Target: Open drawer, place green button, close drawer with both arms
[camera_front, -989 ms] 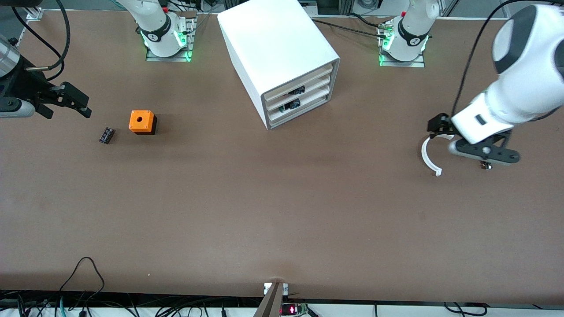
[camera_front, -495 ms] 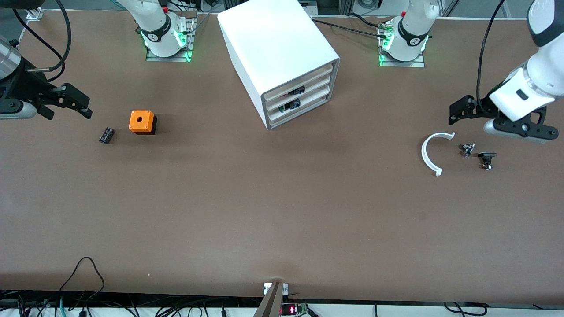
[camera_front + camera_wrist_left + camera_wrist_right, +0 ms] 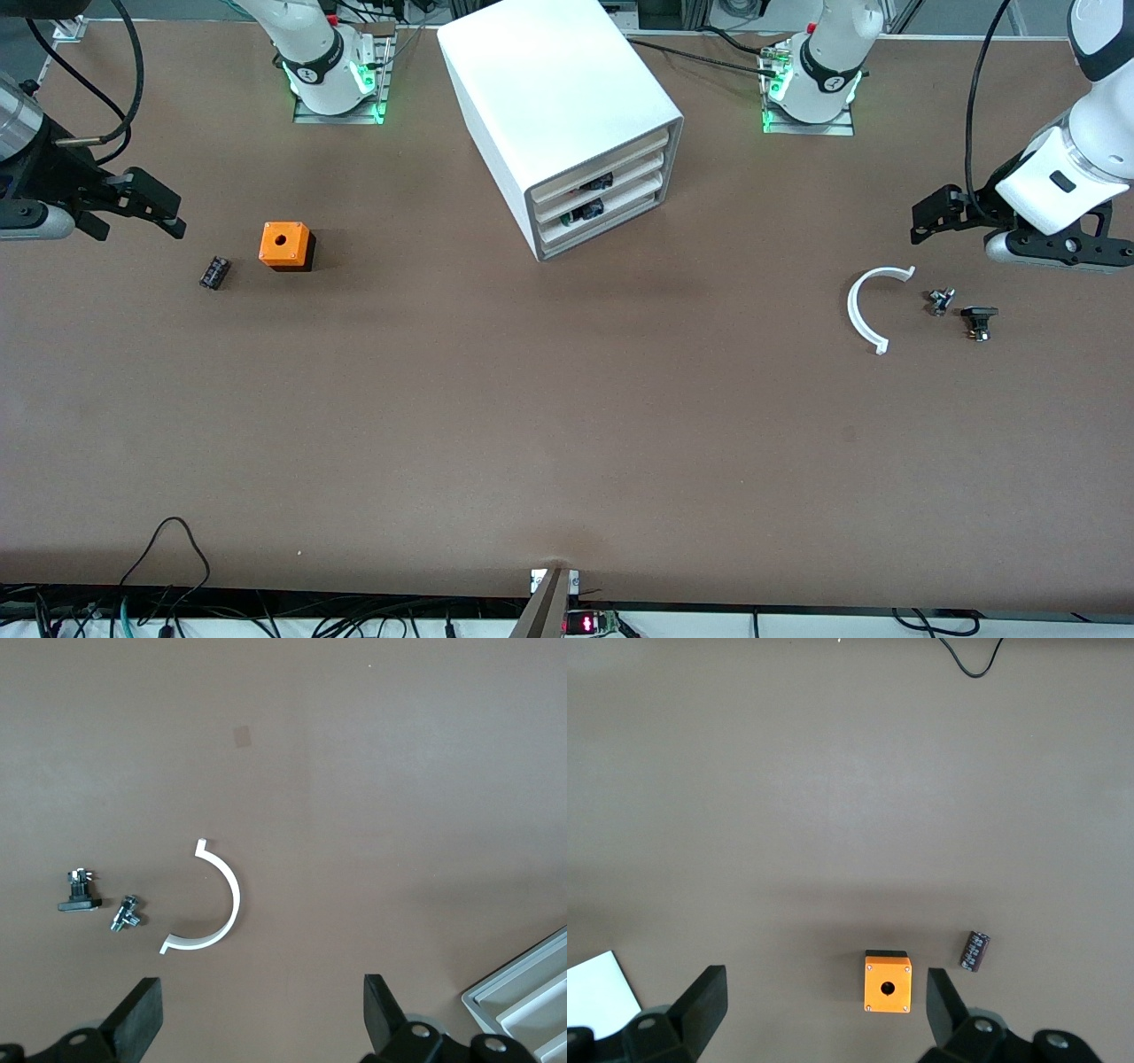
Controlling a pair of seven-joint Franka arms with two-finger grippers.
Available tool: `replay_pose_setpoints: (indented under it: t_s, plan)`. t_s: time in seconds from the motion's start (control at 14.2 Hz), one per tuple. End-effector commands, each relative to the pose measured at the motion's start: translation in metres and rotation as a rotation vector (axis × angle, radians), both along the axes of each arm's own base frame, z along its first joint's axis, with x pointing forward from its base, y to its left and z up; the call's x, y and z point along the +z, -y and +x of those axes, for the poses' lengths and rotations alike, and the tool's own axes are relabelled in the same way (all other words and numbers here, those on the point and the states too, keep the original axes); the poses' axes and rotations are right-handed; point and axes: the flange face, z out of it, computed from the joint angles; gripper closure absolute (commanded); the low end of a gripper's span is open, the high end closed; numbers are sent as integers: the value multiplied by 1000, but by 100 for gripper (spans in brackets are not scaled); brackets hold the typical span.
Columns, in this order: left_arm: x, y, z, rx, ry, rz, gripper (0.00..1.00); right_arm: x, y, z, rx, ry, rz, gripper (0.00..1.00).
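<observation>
The white cabinet [image 3: 558, 97] stands at the middle of the table near the arms' bases. Its stacked drawers are all shut, the lower drawer [image 3: 611, 219] among them. Dark parts with a bit of green show through the upper drawer fronts. No button with a green cap shows plainly. A small black part with metal prongs [image 3: 979, 320] lies at the left arm's end. It also shows in the left wrist view [image 3: 77, 895]. My left gripper [image 3: 935, 217] is open and empty above the table beside it [image 3: 259, 1023]. My right gripper [image 3: 133, 217] is open and empty [image 3: 824, 1019].
A white plastic arc [image 3: 868, 310] and a tiny metal part [image 3: 939, 301] lie by the black part. An orange cube with a hole [image 3: 285, 245] and a small black ribbed part [image 3: 213, 272] lie at the right arm's end. The cabinet's corner shows in the left wrist view [image 3: 523, 1001].
My left arm has pulled back from over the white arc toward the left arm's end of the table, uncovering the two small parts. The right arm has not moved.
</observation>
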Motion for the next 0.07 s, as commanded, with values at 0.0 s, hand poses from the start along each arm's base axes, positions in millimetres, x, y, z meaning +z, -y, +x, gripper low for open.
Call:
replay_pose_setpoints:
  t_s: [0.0]
  plan:
    - [7, 1, -2, 13, 6, 26, 0, 6, -1, 3, 17, -3, 15, 1]
